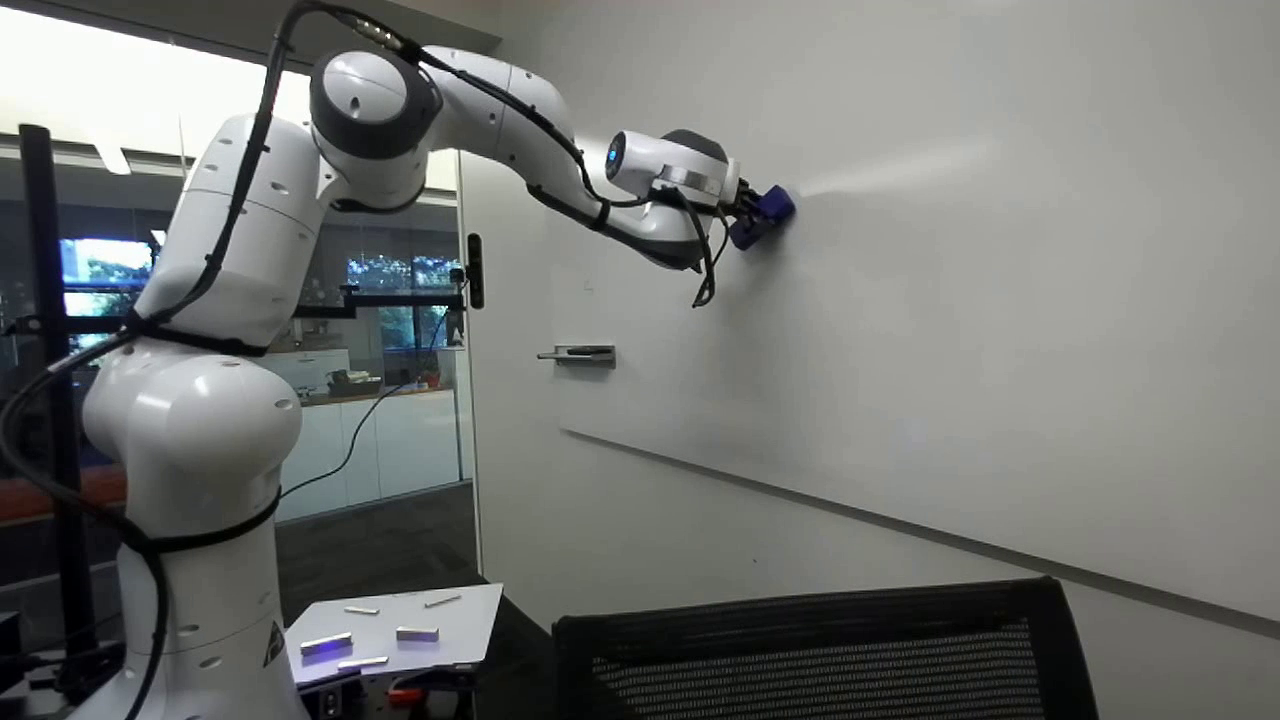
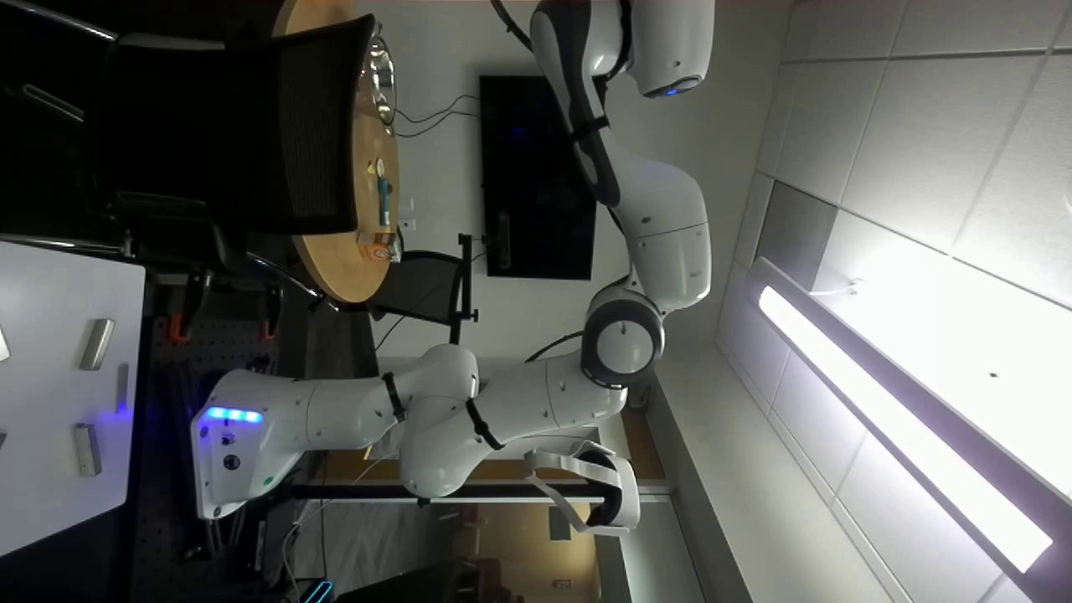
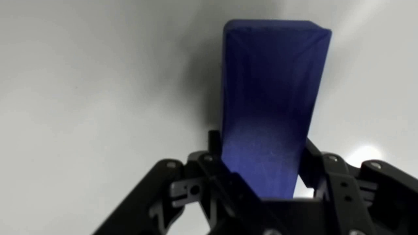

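Observation:
My gripper (image 3: 261,148) is shut on a dark blue block-shaped eraser (image 3: 274,81), with one finger on each side of it. In an exterior view, the gripper (image 1: 742,203) is stretched out high at the white wall board (image 1: 950,350), and the blue eraser (image 1: 776,203) is at the board's surface, tilted. It appears to touch the board, but the contact face is hidden. The wrist view shows the eraser's long face and its shadow on the board (image 3: 98,137). In the exterior view turned on its side, the arm (image 2: 670,260) runs out of frame, so the gripper is not seen there.
A small wall shelf (image 1: 590,354) holds a dark item below the gripper. A black mesh chair (image 1: 820,660) stands before the board. A white tabletop (image 1: 465,605) by the arm's base bears several metal bars. A headset (image 2: 624,494) hangs near the arm; a round table (image 2: 347,268) stands behind.

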